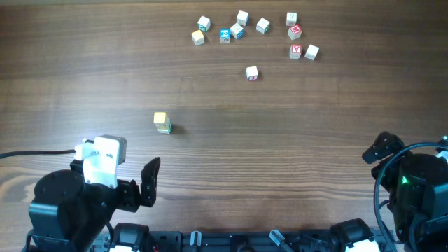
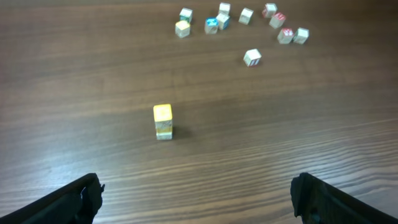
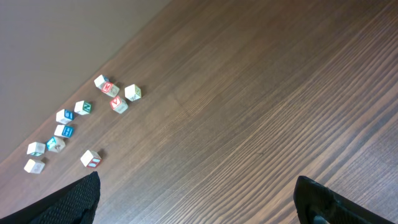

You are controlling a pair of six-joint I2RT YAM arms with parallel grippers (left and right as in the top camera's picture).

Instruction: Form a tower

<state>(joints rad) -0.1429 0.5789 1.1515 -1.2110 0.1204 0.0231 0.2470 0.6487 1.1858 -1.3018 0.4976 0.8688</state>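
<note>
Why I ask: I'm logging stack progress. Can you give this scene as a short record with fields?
tower: short upright stack, yellow cube on top, touched by nothing
loose cubes: eleven, scattered at the far side
left gripper: fingers open, empty
right gripper: fingers open, empty
table: wooden

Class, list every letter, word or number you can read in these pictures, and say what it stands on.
Loose cubes: red, blue and green marks on their faces, likely letters, too small to read.
Tower: nothing readable.
Elsewhere: no text seen.
</note>
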